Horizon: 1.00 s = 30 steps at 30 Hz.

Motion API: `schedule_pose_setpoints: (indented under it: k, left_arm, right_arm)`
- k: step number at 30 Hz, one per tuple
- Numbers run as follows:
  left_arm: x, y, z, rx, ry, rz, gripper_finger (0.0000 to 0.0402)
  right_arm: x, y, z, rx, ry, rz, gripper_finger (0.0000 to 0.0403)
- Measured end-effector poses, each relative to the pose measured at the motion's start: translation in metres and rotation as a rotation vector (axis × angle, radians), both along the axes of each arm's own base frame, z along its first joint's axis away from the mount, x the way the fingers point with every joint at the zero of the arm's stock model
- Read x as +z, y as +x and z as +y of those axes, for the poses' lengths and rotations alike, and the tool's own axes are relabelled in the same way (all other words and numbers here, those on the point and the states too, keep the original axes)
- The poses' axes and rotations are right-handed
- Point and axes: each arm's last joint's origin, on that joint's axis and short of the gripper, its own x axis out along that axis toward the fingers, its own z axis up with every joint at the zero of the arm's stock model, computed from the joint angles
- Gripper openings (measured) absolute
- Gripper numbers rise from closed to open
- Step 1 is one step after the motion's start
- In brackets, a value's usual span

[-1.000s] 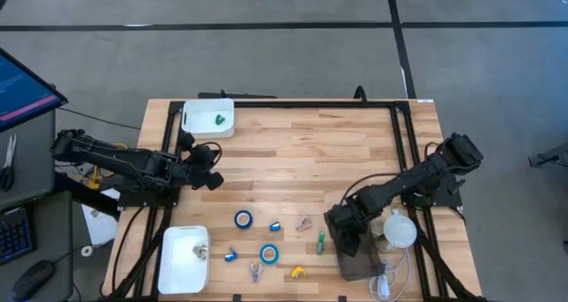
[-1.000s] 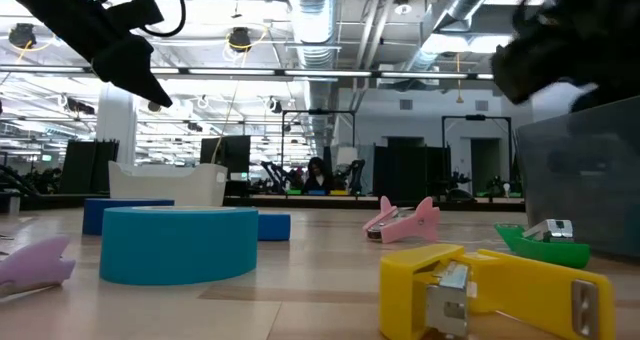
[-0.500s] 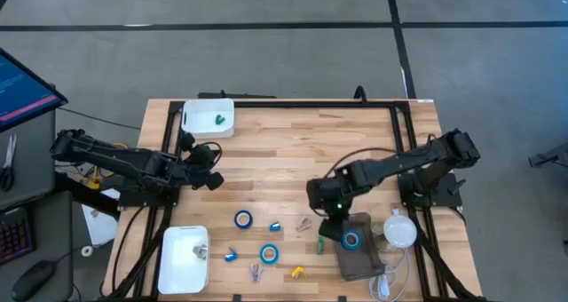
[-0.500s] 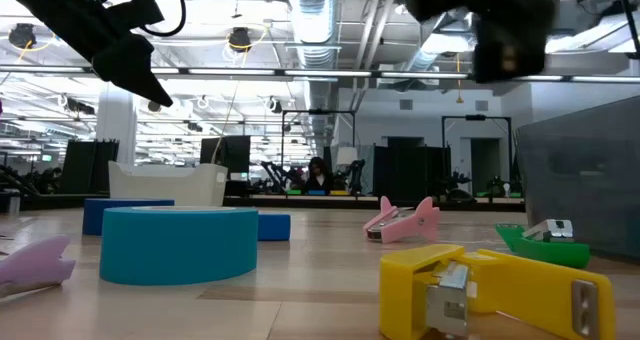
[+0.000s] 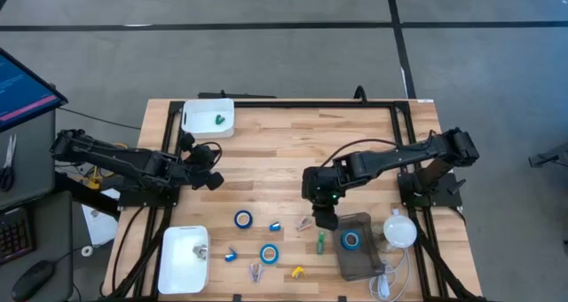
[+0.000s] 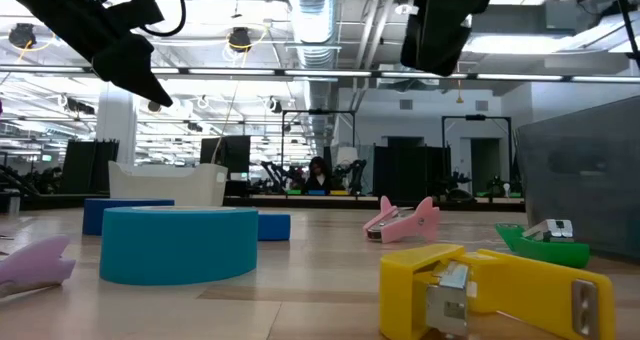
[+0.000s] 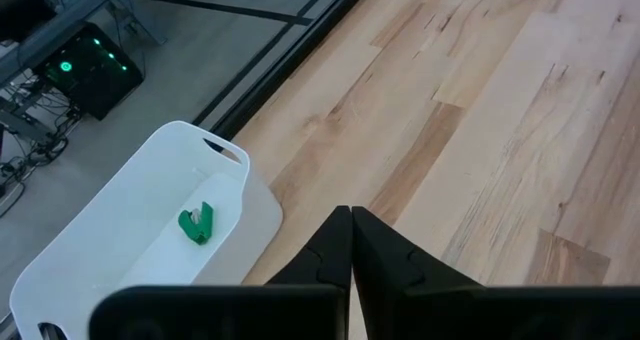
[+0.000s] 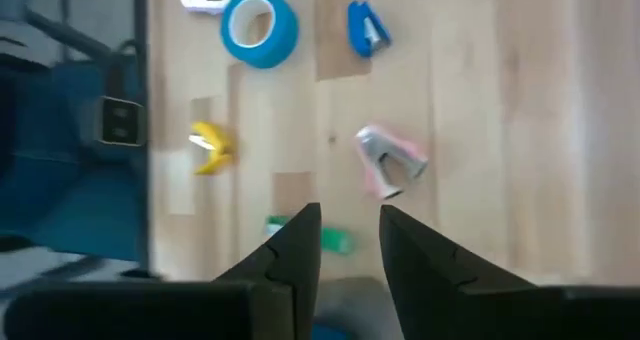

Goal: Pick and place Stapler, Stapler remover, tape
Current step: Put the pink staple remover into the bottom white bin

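Nearest the front edge of the table (image 5: 373, 142) I've got a yellow stapler (image 6: 480, 290), w/ a purple stapler remover (image 5: 255, 271) just beside it. One tape roll (image 5: 268, 253) lies flat a bit further in, a small blue stapler (image 5: 230, 255) next to it. A white tray (image 5: 173, 268) sits at the front corner on the left arm's side; something small lies in it, can't tell what.

On the right arm's side is a dark bin (image 5: 364, 265) w/ a second tape roll (image 5: 351, 240) lying inside. A green stapler (image 5: 320, 241) lies just outside the bin wall.

Mid-table: right gripper (image 8: 348, 230) hangs above the wood, pointing down, approx. between the green stapler and a pink stapler remover (image 8: 390, 160). Its fingers stand apart w/ nothing between them and it touches no item. A third tape roll (image 5: 243, 218) and another blue stapler (image 5: 275, 226) lie past the pink remover, toward the left arm.

Further back, left gripper (image 7: 350, 220) waits off the table surface near the left rail, fingertips pressed together, empty.

Far corner on that side: a second white tray (image 5: 224, 124) holding one small green item (image 7: 197, 223).
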Motion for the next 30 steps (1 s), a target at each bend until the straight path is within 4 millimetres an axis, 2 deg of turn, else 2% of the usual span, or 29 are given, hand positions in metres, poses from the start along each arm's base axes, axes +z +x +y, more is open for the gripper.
schedule_pose_setpoints:
  k: [7,11,17,30]
  left_arm:
    - [0.000,0.000,0.000,-0.001,0.022,0.010,0.0001]
    - [0.000,0.000,0.000,0.003,0.028,0.008,0.0001]
    - [0.001,0.000,0.000,0.003,0.026,0.001,0.0001]
    - [0.001,0.001,0.000,0.005,0.022,-0.013,0.0001]
  right_arm:
    - [-0.001,0.000,0.000,0.061,-0.169,-0.056,0.0097]
    - [-0.010,0.001,-0.001,0.060,-0.227,-0.078,0.0097]
    - [-0.027,0.000,-0.004,0.033,-0.264,-0.099,0.0098]
    - [-0.023,0.008,-0.013,-0.009,-0.253,-0.173,0.0098]
